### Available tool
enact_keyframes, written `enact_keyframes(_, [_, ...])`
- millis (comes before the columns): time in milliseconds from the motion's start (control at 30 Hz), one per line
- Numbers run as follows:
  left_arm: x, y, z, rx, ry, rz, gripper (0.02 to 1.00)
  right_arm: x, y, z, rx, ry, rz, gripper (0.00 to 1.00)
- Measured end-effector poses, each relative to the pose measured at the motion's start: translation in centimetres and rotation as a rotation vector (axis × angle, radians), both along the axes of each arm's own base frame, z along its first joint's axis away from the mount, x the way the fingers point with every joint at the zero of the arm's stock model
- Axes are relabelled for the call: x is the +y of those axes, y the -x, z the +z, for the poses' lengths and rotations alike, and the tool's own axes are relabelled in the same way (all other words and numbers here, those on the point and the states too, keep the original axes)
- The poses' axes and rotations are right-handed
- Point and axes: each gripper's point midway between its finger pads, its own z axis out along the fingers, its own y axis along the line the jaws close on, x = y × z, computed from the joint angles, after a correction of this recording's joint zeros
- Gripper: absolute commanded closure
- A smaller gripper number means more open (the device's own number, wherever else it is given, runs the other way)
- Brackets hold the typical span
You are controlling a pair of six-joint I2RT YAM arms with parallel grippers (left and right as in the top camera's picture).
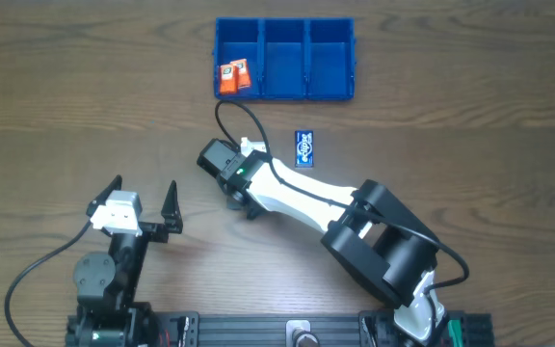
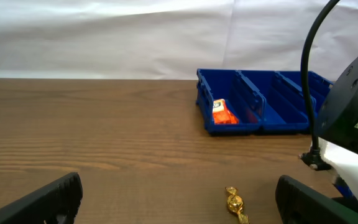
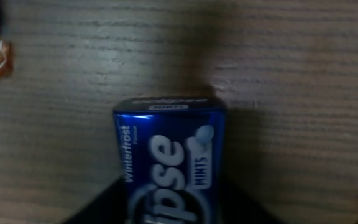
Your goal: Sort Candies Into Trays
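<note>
Squarely at right gripper [image 3: 169, 214], mint box [image 3: 169, 146]

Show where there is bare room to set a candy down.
The tray's middle and right compartments are bare; the left one holds orange candies. Open table lies left of the tray and right of the loose mint pack. Crowded: below the tray, where the right gripper, closing on a mint box, sits near a gold candy.

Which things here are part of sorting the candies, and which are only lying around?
For the job: blue tray, orange candies, mint box, gold candy.
Just there: black cable, white backdrop.
</note>
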Motion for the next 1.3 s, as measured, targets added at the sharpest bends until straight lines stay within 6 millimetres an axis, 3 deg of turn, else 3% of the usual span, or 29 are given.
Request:
enact_keyframes(133, [0.0,0.0,0.0,0.000,0.000,0.000,0.020,0.2,0.0,0.1,-0.004,0.000,0.005,0.739])
enact_keyframes(267, [0.0,0.0,0.0,0.000,0.000,0.000,0.020,0.4,-0.2,0.4,-0.001,0.014,0.028,0.755])
enact_keyframes(333, [0.0,0.0,0.0,0.000,0.000,0.000,0.020,0.4,-0.5,1.2,-0.004,0.030,0.043,0.757])
enact_keyframes(433, [0.0,0.0,0.0,0.000,0.000,0.000,0.020,0.7,-2.1,4.0,-0.048,0.048,0.068,0.755])
enact_keyframes(500, [0.0,0.0,0.0,0.000,0.000,0.000,0.020,0.8,-4.2,6.6,-0.096,0.044,0.077,0.755])
enact_keyframes(567, [0.0,0.0,0.0,0.000,0.000,0.000,0.020,0.4,-8.2,10.6,-0.185,0.014,0.066,0.755])
enact_keyframes(767, [0.0,0.0,0.0,0.000,0.000,0.000,0.020,-4.4,-20.4,21.2,-0.533,-0.049,-0.016,0.763])
enact_keyframes(867, [0.0,0.0,0.0,0.000,0.000,0.000,0.020,-6.5,-23.4,23.3,-0.636,-0.036,-0.043,0.763])
enact_keyframes(1000, [0.0,0.0,0.0,0.000,0.000,0.000,0.020,-7.2,-26.1,22.5,-0.693,-0.013,-0.046,0.761])
enact_keyframes(1200, [0.0,0.0,0.0,0.000,0.000,0.000,0.020,-6.7,-27.8,14.9,-0.600,0.047,-0.010,0.761])
enact_keyframes(1300, [0.0,0.0,0.0,0.000,0.000,0.000,0.023,-6.6,-27.8,12.3,-0.555,0.059,0.002,0.761])
